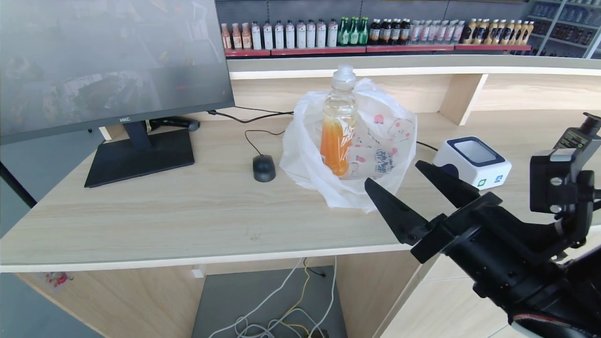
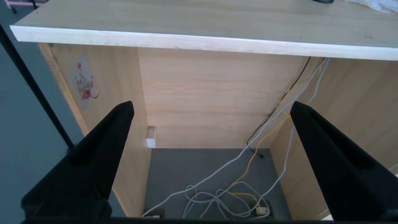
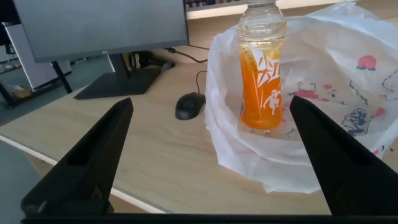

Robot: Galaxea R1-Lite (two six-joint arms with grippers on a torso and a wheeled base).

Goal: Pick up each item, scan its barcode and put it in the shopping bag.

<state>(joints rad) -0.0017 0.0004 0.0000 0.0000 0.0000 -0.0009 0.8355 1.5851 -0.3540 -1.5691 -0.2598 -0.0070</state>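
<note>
- The left jaws were spread wide and held nothing. They hung low, in front of the desk (image 1: pixel 188 211) and about level with its top, facing the loose cables (image 2: pixel 217 193) on the floor underneath.
- The monitor (image 1: pixel 112 61) stood on the left of the desk, with the mouse (image 1: pixel 264 167) between its stand and the shopping bag (image 1: pixel 300 150). Neither seemed to be part of the job.
- The orange drink bottle (image 1: pixel 339 126) stood upright inside the white shopping bag near the middle of the desk. Its cap and neck showed above the plastic.
- The right jaws were also apart and empty. They hovered just in front of the bag on its right side and pointed towards it, touching neither the bag nor the bottle.
- The barcode scanner (image 1: pixel 472 162) sat just to the right of the bag, window up, with nothing held over it.
- With the bottle bagged and both sets of jaws free, I reckoned the pick, scan and drop for that item were done.
- I couldn't tell whether any more goods were waiting. If not, the task looked as good as finished, and the right arm only had to draw clear of the bag.
</note>
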